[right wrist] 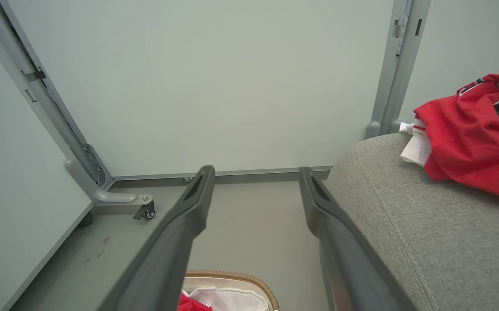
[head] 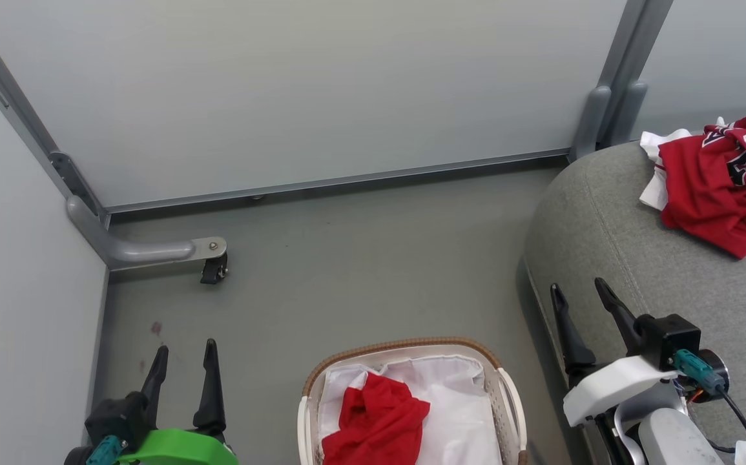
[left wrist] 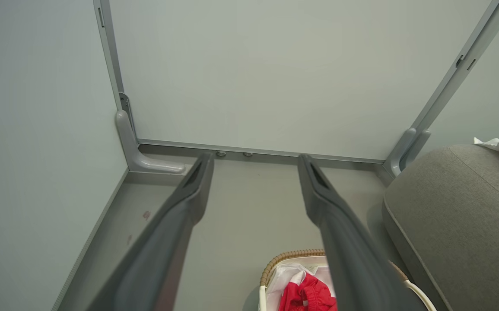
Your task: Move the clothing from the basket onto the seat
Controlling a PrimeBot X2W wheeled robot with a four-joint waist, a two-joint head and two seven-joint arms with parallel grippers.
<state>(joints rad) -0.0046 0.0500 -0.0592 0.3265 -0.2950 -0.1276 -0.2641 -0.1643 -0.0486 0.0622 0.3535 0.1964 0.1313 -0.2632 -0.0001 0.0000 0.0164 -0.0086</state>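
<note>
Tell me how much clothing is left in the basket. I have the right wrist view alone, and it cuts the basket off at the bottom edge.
Observer: The head view shows one red garment in the basket, bunched on the white liner sheet.
Operator: Report where the left pincer is.
Observer: The left pincer is open and empty, over the floor to the basket's left.
Operator: Place my right pincer against the basket.
Observer: The right pincer is open, to the basket's right, showing against the near edge of the seat.
</note>
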